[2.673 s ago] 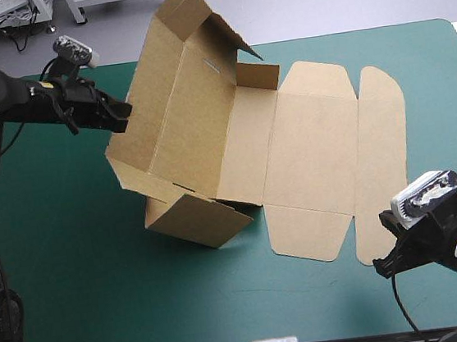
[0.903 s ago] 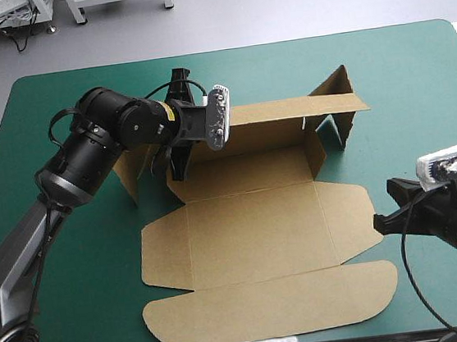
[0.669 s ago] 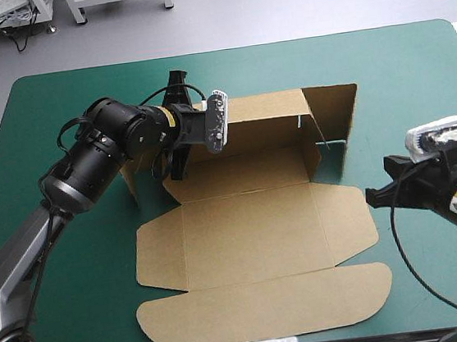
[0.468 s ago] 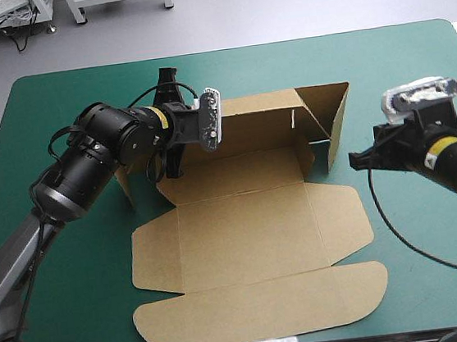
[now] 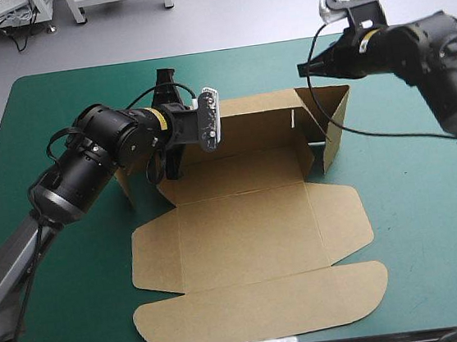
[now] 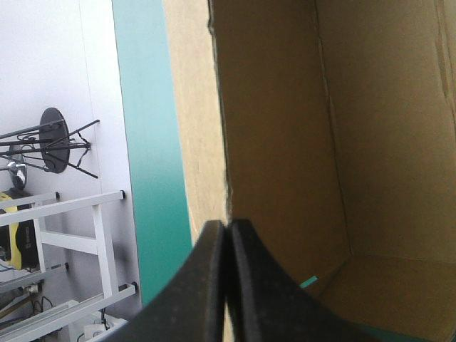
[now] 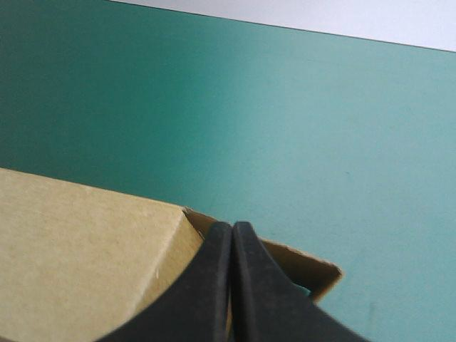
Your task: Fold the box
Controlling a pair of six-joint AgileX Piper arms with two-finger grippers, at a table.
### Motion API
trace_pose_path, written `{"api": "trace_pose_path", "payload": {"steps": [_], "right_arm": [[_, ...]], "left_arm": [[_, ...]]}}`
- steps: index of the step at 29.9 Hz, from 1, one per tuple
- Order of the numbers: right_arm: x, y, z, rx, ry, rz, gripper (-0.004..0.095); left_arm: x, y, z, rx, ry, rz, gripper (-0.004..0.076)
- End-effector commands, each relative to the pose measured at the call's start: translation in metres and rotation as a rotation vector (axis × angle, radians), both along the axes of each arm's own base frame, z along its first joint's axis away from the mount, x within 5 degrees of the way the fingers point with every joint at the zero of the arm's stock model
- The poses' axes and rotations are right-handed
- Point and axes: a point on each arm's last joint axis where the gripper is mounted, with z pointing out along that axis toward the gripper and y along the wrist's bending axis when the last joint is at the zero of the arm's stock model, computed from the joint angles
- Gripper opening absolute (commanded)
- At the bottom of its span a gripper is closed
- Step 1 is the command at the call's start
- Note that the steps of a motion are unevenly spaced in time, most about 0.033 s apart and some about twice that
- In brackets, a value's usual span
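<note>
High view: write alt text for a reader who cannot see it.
A brown box lies half-folded on the teal-green table: far wall and right flap raised, lid panels flat. The left gripper pinches its far-left wall; the right gripper hovers near the far-right corner.

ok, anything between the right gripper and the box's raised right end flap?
Only the gripper's black cable, hanging across the flap. The right gripper, fingers shut, hovers well above and just beyond the far right corner of the box, with only bare teal-green cover around it. The left gripper grips the far wall's other end, out of the way.
</note>
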Motion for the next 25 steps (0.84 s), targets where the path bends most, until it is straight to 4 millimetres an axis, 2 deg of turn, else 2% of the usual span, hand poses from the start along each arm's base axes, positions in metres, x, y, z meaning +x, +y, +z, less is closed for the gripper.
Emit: {"api": "trace_pose_path", "payload": {"steps": [1, 5, 10, 16, 19, 25], "right_arm": [[0.012, -0.012, 0.032, 0.103, -0.043, 0.066, -0.0020], [0.041, -0.031, 0.022, 0.124, 0.058, 0.048, -0.0020], [0.068, -0.043, -0.003, 0.147, 0.123, 0.020, -0.0020], [0.096, -0.039, -0.039, 0.210, 0.214, 0.060, -0.0020], [0.105, -0.036, -0.052, 0.245, 0.249, 0.074, -0.0020], [0.107, -0.035, -0.069, 0.244, 0.306, 0.085, -0.0020]], "left_arm": [[-0.009, 0.006, 0.023, -0.065, -0.081, 0.005, -0.0010], [-0.007, 0.004, 0.023, -0.087, -0.107, 0.000, -0.0010], [-0.005, 0.002, 0.024, -0.122, -0.121, 0.011, -0.0010], [-0.005, 0.003, 0.023, -0.116, -0.126, 0.011, -0.0010], [-0.004, 0.004, 0.018, -0.090, -0.123, 0.013, -0.0010], [-0.003, 0.003, 0.008, -0.070, -0.111, 0.013, -0.0010]]}}
